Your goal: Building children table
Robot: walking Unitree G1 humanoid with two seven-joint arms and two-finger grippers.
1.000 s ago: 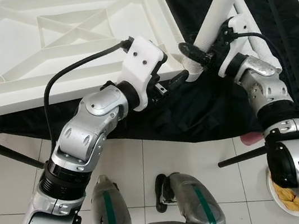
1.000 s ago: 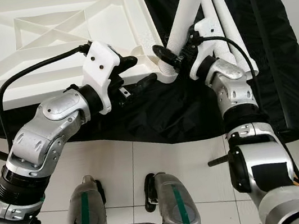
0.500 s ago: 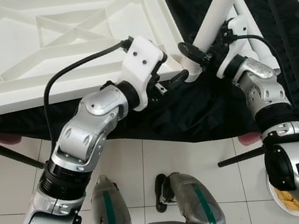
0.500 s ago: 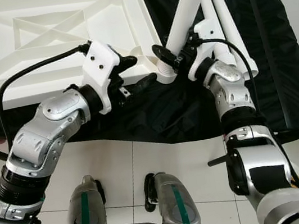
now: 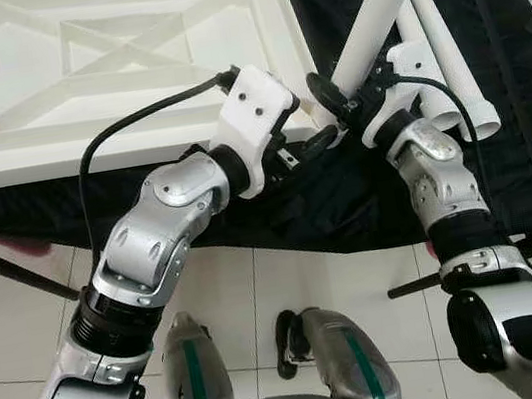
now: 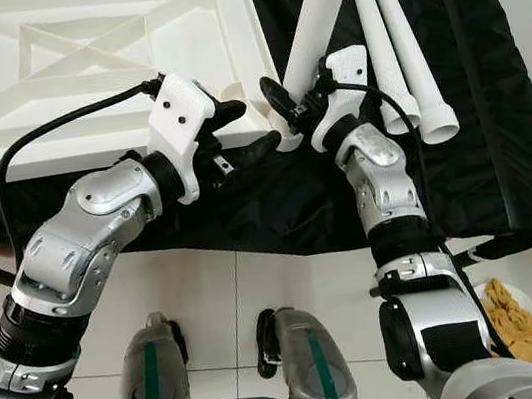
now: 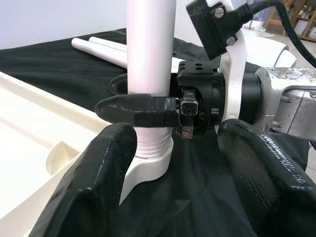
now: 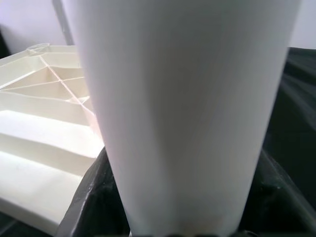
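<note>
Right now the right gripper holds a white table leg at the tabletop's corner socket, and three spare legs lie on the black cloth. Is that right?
Not quite: two spare legs lie on the black cloth, as the right eye view shows. The right gripper does hold a white table leg at the tabletop corner socket.

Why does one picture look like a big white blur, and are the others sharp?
Right wrist view: the white table leg sits so close to the lens that it is soft and almost featureless. Left wrist view: the left gripper's fingers are blurred in the foreground, while the right gripper clamped on the leg is crisp. Eye views: evenly lit, sharp.
</note>
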